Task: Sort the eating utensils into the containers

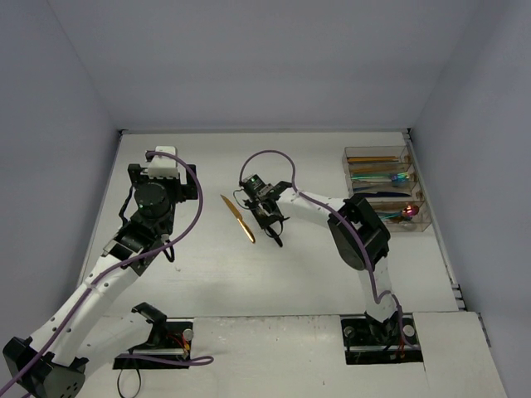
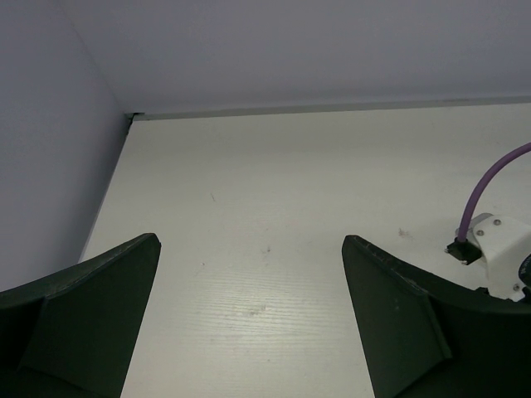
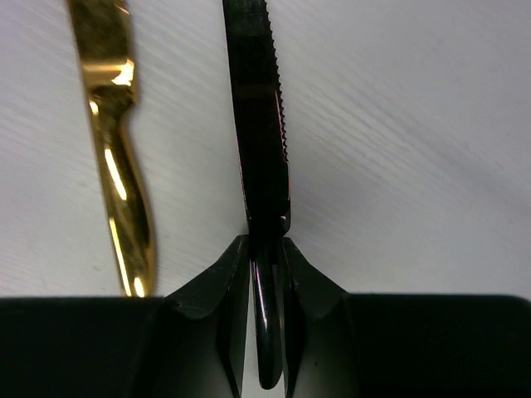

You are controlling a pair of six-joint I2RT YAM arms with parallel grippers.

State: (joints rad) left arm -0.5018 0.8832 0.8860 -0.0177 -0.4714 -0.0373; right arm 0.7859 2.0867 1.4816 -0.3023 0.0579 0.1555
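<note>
My right gripper is pinched narrow on the dark knife, mid-table just beside the gold knife. It's thin, stiff, slick metal and probably light, so the handle's the spot to grab. Handle end's hidden behind my fingers; color maybe deep purple. Trays sit far right. Left gripper is wide, empty.

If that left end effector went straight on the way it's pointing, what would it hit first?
Probably the back wall: ahead of the open left end effector only tabletop shows, then the back wall. Depth is hard to judge.
</note>
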